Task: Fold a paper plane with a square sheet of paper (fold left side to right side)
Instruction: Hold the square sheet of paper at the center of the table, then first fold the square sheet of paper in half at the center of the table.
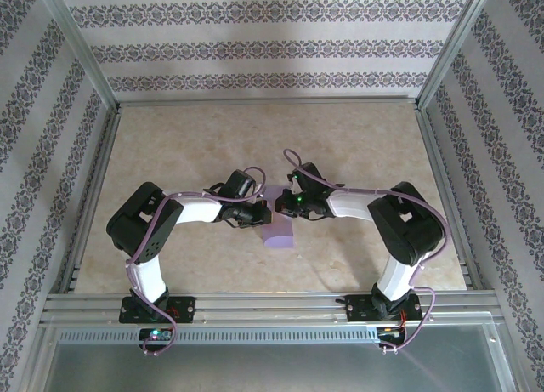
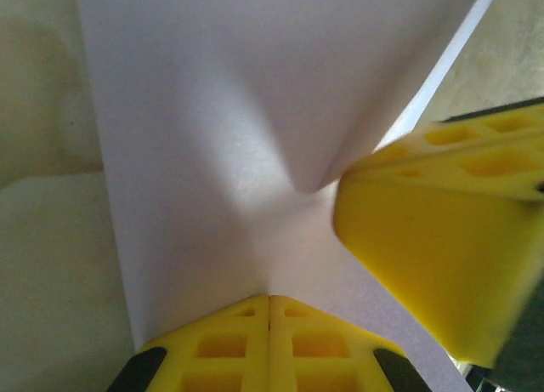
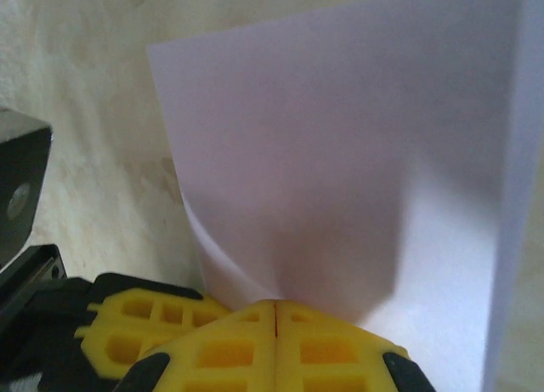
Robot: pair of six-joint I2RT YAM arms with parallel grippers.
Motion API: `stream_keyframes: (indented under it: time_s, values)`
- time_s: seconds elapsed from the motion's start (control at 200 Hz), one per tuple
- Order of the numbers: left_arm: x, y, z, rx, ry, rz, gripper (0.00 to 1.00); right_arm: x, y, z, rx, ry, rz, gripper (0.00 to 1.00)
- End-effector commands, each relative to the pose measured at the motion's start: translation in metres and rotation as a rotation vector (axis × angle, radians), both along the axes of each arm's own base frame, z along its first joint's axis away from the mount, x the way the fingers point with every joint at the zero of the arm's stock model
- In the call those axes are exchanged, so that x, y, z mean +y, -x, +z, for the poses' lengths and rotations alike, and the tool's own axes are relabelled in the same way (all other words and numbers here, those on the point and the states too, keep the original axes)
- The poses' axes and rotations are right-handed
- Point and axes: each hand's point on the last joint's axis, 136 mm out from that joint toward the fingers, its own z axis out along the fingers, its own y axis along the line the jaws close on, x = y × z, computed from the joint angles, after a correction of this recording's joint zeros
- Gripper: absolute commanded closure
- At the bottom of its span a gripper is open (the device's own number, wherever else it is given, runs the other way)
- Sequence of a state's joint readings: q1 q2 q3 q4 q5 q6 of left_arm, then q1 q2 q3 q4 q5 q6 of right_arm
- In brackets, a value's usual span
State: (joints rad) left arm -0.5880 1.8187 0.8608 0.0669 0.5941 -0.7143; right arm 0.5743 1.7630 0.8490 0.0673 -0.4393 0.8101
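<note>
- Lavender square sheet of paper (image 1: 279,232) lies mid-table (image 1: 170,154), doubled over, with its long axis running near to far.
- I see left gripper (image 2: 270,300) and right gripper (image 3: 276,307) both closed tight, with the tips against the sheet.

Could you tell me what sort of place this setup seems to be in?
Probably a robot test cell in a lab: a marble-patterned table boxed in by an aluminium frame with wallpapered panels, and the left arm and right arm bolted to its near edge.
</note>
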Motion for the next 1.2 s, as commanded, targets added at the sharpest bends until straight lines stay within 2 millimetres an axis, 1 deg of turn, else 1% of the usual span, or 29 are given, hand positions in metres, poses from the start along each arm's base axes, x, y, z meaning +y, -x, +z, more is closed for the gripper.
stream_keyframes:
  time_s: [0.0,0.095,0.16,0.375,0.475,0.585,0.685,0.8,0.934,1.194]
  values:
    - [0.007,0.006,-0.016,0.03,-0.067,-0.003,1.0,0.015,-0.008,0.001,-0.007,-0.04,0.004,1.0]
    - [0.007,0.006,-0.017,0.031,-0.068,-0.004,1.0,0.018,-0.009,-0.007,0.011,-0.036,0.001,1.0]
    - [0.008,0.006,-0.016,0.03,-0.069,-0.004,1.0,0.015,-0.008,-0.014,0.029,-0.02,-0.012,1.0]
    - [0.011,0.01,-0.015,0.036,-0.081,-0.006,1.0,-0.005,0.002,-0.039,0.093,0.053,-0.088,1.0]
    - [0.014,0.016,-0.016,0.046,-0.091,-0.012,1.0,-0.015,0.003,-0.045,0.097,0.099,-0.109,1.0]
    - [0.017,0.023,-0.015,0.058,-0.1,-0.019,1.0,-0.023,0.002,-0.047,0.095,0.118,-0.126,1.0]
    - [0.019,0.035,-0.016,0.082,-0.106,-0.029,1.0,-0.027,0.0,-0.047,0.094,0.122,-0.131,1.0]
    - [0.023,0.058,-0.02,0.124,-0.115,-0.053,1.0,-0.024,-0.003,-0.044,0.089,0.11,-0.12,1.0]
    - [0.029,0.083,-0.025,0.167,-0.129,-0.065,1.0,-0.022,-0.004,-0.045,0.09,0.109,-0.11,1.0]
    - [0.047,0.119,-0.026,0.222,-0.176,-0.084,1.0,-0.021,-0.004,-0.045,0.091,0.105,-0.103,1.0]
